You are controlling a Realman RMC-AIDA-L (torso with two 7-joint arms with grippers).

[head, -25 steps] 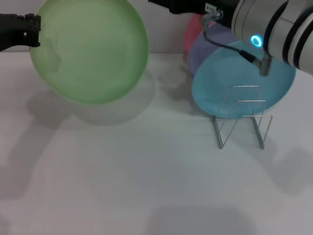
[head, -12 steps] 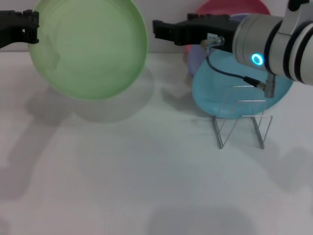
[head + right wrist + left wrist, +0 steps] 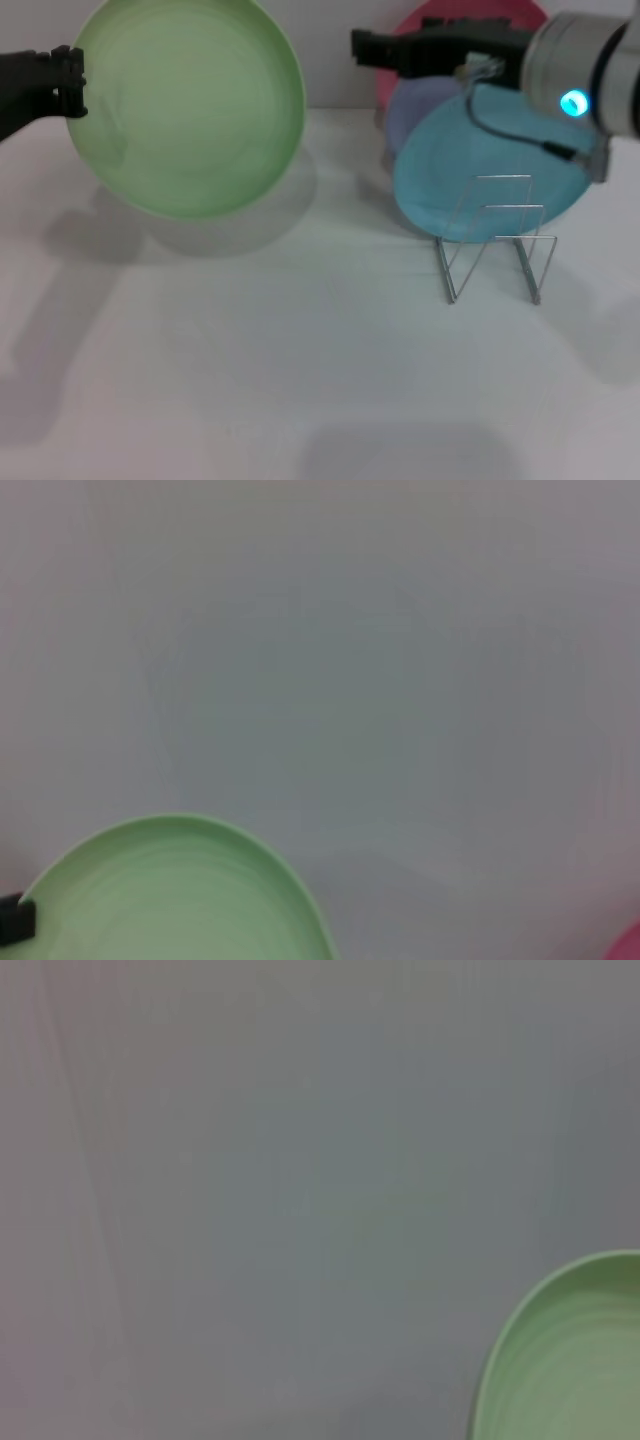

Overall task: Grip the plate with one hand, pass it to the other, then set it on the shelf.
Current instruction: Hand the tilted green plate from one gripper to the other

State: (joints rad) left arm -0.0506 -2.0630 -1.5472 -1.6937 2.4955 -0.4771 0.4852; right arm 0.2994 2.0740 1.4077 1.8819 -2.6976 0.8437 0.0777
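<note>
The light green plate (image 3: 190, 105) is held up on edge above the white table at the far left, its face toward me. My left gripper (image 3: 66, 82) is shut on the plate's left rim. My right gripper (image 3: 372, 47) reaches in from the right at plate height, a short gap from the plate's right rim and not touching it. The wire shelf (image 3: 495, 245) stands on the table at the right, below the right arm. The plate's rim also shows in the left wrist view (image 3: 570, 1360) and the right wrist view (image 3: 170, 890).
A sky-blue plate (image 3: 480, 170) leans upright just behind the shelf. A lavender plate (image 3: 420, 105) and a pink plate (image 3: 440, 20) stand behind it against the back wall. The white table (image 3: 300, 360) spreads toward me.
The right gripper came down into view toward the green plate's right rim, then drew back a little to the right. The left gripper and plate shifted only slightly.
</note>
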